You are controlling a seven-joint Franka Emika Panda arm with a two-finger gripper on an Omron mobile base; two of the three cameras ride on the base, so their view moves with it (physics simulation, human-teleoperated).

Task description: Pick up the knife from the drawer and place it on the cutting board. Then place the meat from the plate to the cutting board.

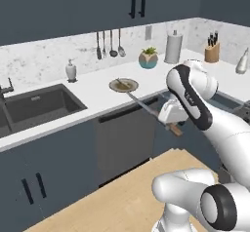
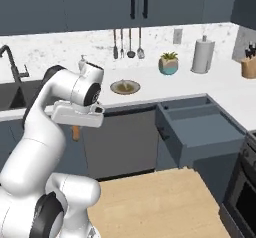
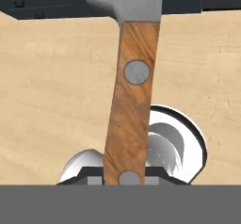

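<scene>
- While I hold above the wooden table top, my fingers point(image 1: 172, 124) are clenched on the knife point(image 1: 146, 106), its blade angling up toward the plate point(image 1: 124, 85).
- Drawer point(image 2: 200, 127) stands open below the bench point(image 2: 220, 84).

Even, soft rendered light, no clear source. Counter point(image 1: 102, 97) bright, cabinets dim. Faint soft shadows under counter edge; soft sheen on arm, no hard glare. Base views low-res, slightly soft. Hand view sharp on knife point(image 3: 129, 105) handle, w/ no edge distortion.
</scene>
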